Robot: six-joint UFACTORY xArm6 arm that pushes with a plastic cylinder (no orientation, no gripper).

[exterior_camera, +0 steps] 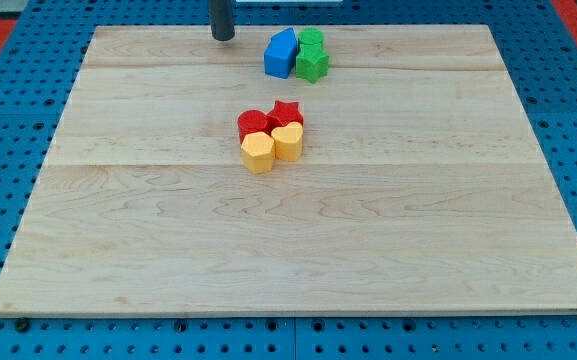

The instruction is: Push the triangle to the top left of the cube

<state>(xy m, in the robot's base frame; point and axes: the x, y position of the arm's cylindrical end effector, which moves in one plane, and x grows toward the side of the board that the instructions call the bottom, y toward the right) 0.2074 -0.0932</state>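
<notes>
Camera view: you've got no pincer to read, just my tip (223, 37) at the wooden surface's (298, 250) top edge, left of the blue block (281, 54) touching two green blocks (313, 55).

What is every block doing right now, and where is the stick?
My tip: on the board near the view's top, left of the blue block, not touching.
Blue block: against the green blocks.
Green blocks: two, huddled together.
Red blocks: two, side by side mid-board.
Yellow blocks: two, tight below the red ones.
Wooden board: flat.
</notes>
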